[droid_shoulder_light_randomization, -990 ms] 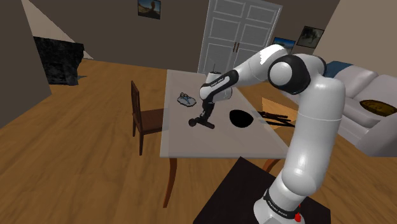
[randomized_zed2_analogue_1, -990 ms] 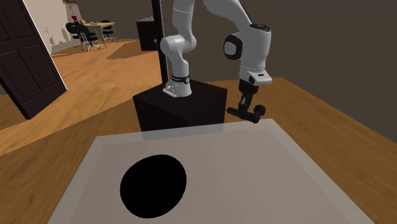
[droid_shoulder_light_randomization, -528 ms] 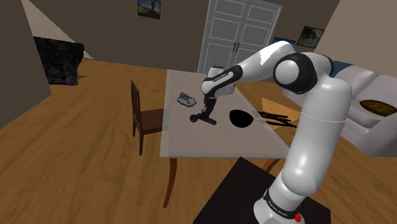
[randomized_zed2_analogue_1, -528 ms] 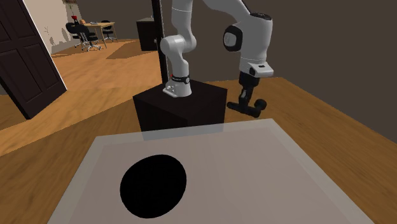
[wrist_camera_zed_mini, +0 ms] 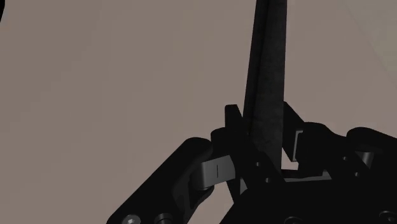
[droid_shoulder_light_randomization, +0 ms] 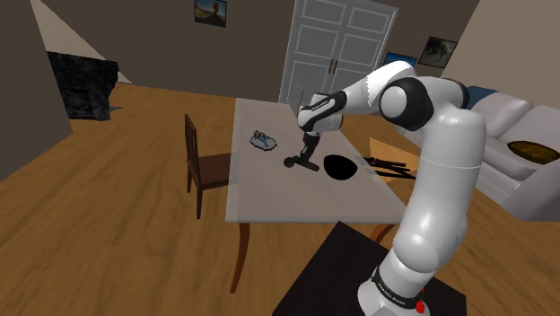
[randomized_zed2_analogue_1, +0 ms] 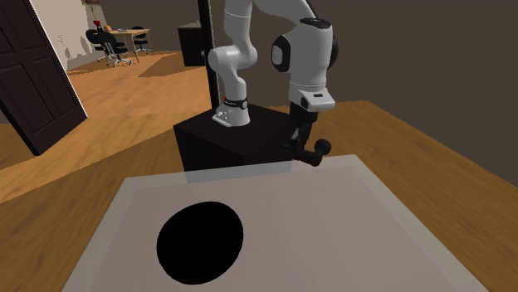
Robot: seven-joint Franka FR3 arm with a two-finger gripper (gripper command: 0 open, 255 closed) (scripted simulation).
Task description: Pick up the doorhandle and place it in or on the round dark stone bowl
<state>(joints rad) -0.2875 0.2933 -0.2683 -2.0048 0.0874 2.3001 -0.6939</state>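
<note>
In the shoulder view, a brown wooden chair (droid_shoulder_light_randomization: 202,166) stands at the left side of a pale table (droid_shoulder_light_randomization: 287,202), and a small grey-blue object (droid_shoulder_light_randomization: 263,139) lies on the tabletop near the chair. Further right, the doorhandle (droid_shoulder_light_randomization: 301,162) hangs just above the table surface, held in the black gripper (droid_shoulder_light_randomization: 310,154), which closes on it from above. The handle is all black: a slim, straight bar with a rounded knob at one end, lying roughly level with the knob toward the chair. Just beside it, on the right, sits the round bowl (droid_shoulder_light_randomization: 339,166), drawn as a flat black disc; handle and bowl are close but apart. A white sofa (droid_shoulder_light_randomization: 525,157) stands beyond the table at the far right. In the second exterior view the bowl (randomized_zed2_analogue_1: 200,240) fills the near left of the table, and the gripper (randomized_zed2_analogue_1: 299,143) holds the doorhandle (randomized_zed2_analogue_1: 311,151) over the far edge. In the wrist view the fingers (wrist_camera_zed_mini: 210,172) clasp the dark bar (wrist_camera_zed_mini: 267,95) between them.
</note>
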